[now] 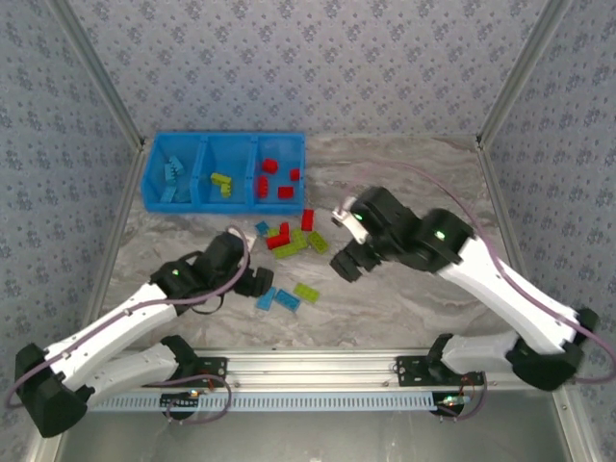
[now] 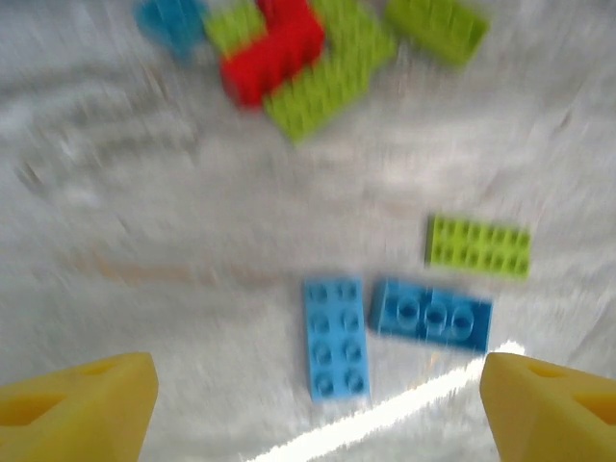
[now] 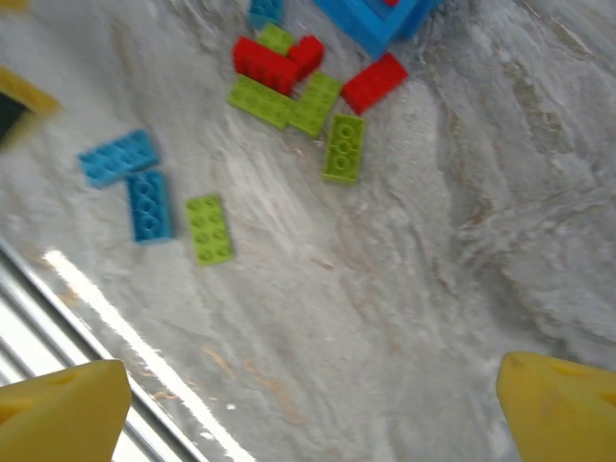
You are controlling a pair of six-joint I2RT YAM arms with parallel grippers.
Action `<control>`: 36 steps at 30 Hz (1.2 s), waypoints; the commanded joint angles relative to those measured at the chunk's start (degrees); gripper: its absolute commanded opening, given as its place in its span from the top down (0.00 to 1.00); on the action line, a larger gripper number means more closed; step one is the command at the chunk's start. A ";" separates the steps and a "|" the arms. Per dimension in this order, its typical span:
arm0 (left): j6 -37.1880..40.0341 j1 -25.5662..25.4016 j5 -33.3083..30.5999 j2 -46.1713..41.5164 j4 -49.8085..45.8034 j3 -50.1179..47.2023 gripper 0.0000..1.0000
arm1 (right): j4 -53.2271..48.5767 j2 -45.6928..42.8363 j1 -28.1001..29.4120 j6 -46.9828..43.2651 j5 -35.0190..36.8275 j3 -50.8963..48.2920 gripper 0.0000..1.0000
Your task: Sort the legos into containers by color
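The left gripper (image 1: pixel 258 282) is open, its yellow fingers (image 2: pixel 87 404) spread wide with nothing between them. Just ahead of it, roughly centred between the fingers, lies a blue brick (image 2: pixel 335 337) with its long side pointing away. A second blue brick (image 2: pixel 431 315) lies just beside it, toward the right finger, and a green brick (image 2: pixel 478 246) lies a little farther ahead on that side.

The step in hand looks like a pick of the centred blue brick. Its narrow width already lies across the closing line, so I would drop straight down without turning the wrist. The risk is the neighbour: the gap is slim, and the right finger could sweep it in or pinch both. Shifting slightly left before descending should help. The wrist picture is blurred, so settle before closing.

The right gripper (image 3: pixel 310 385) is also open and empty, over bare table, with the mixed pile (image 3: pixel 289 82) well ahead of it.

The tray (image 1: pixel 226 136) sits well beyond both grippers, past the pile. Its left compartment holds blue bricks (image 1: pixel 173 176), the middle green ones (image 1: pixel 221 183) and the right red ones (image 1: pixel 276 179). The blue brick belongs in the left one.
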 commanded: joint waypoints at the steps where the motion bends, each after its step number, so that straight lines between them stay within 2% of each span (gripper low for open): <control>1: -6.99 -3.86 0.23 2.56 -1.86 -3.44 0.16 | 9.97 -6.76 0.42 7.86 -6.39 -7.76 0.00; 5: -8.00 -6.09 1.67 9.03 4.49 -5.15 0.18 | 12.59 -12.28 0.33 11.47 -7.04 -14.08 0.00; 10: -5.92 -6.66 0.61 19.30 7.39 -3.29 0.23 | 11.70 -13.14 0.36 13.21 -6.32 -17.00 0.00; 19: -5.41 -6.57 -0.66 26.51 12.49 -3.78 0.47 | 12.63 -12.82 0.46 15.46 -7.79 -19.20 0.00; 24: -5.84 -6.50 -0.60 25.02 14.51 -5.00 0.69 | 15.45 -12.60 0.87 17.21 -12.08 -20.33 0.00; 29: -5.47 -5.08 -0.71 17.99 12.08 -4.32 0.78 | 19.00 -12.72 1.84 19.40 -14.55 -20.96 0.00; 32: -2.93 -1.28 -1.13 10.77 8.23 -1.78 0.78 | 19.45 -13.04 2.29 20.12 -13.51 -20.57 0.00; 36: 4.02 10.35 -0.93 5.89 5.45 3.69 0.78 | 20.16 -13.32 2.41 20.49 -11.85 -20.63 0.00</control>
